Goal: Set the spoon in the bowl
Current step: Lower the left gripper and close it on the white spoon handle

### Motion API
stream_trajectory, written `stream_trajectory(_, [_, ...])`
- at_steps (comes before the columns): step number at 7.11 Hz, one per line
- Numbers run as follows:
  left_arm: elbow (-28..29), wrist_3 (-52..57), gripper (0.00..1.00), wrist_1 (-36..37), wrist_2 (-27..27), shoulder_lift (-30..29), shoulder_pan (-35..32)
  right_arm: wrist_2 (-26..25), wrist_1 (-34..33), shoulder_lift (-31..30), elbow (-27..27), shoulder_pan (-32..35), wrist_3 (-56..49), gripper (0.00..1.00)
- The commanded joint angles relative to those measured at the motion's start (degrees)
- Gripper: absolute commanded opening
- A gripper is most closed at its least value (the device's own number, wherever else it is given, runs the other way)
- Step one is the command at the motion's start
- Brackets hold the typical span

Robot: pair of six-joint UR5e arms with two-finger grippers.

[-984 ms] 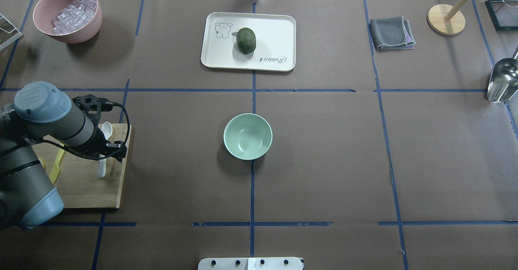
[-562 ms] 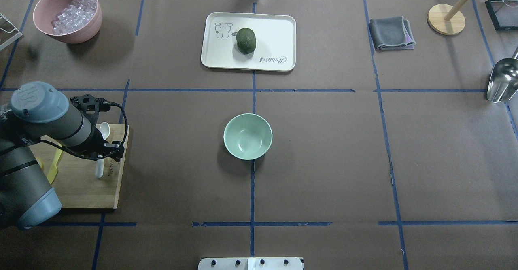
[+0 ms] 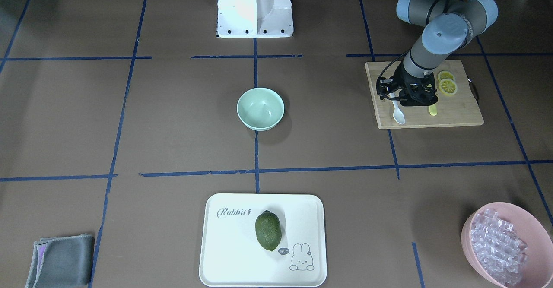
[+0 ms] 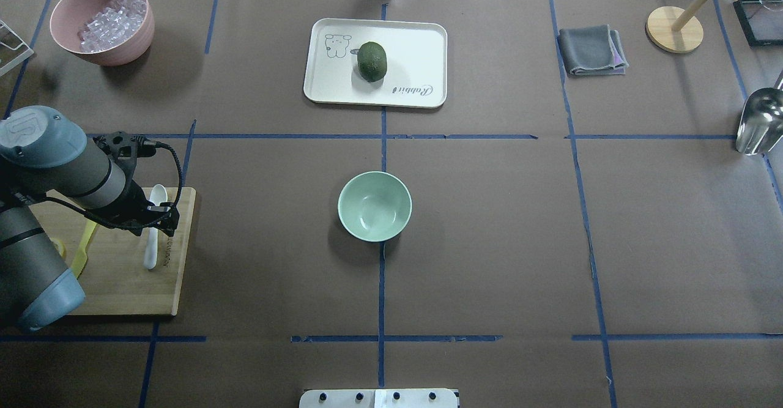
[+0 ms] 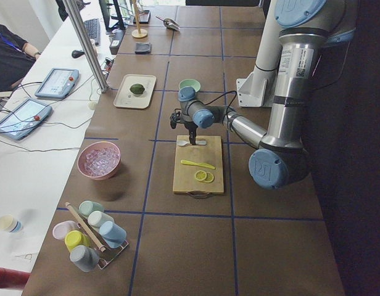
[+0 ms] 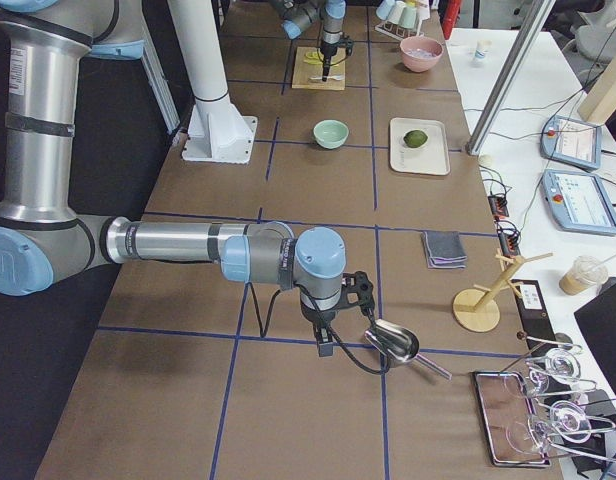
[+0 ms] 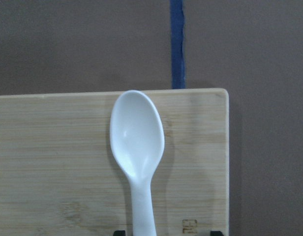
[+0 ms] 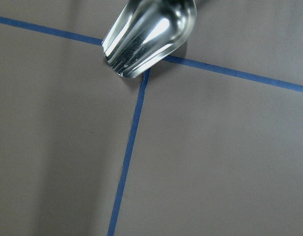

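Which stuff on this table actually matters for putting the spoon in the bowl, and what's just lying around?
For the job: white spoon, mint-green bowl, left pincer, open, straddling the spoon's handle.

Lying about: yellow knife, lemon slices, pink bowl of clear cubes, rabbit tray with green fruit, grey cloth, metal scoop.

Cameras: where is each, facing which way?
Front-facing: across the table, facing robot's base; left gripper over cutting board.
Overhead: behind the robot, looking forward, down; left arm.
Exterior left: table's left end; left arm near.
Exterior right: right end; right gripper beside the scoop.
Left wrist: down on the spoon; fingertips at bottom.
Right wrist: down on scoop; no gripper.
Shared: front-facing and overhead both show the bowl.
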Motion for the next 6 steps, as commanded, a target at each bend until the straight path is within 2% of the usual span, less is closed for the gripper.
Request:
stream_trajectory(1, [0.5,0.98,0.61,-0.01,-0.33,0.0,-0.26,0.0,0.01,0.09,0.03,0.0,-0.1,1.0])
stream_trajectory(5, [1.2,1.07,0.57,-0.1,-0.33,0.0,-0.08,-0.09,0.01,0.0,-0.06,0.0,-0.1,1.0])
stream_trajectory(6, [1.2,1.07,0.45,-0.01,-0.33,-0.08,-0.08,-0.18,0.01,0.0,-0.06,0.0,-0.1,1.0])
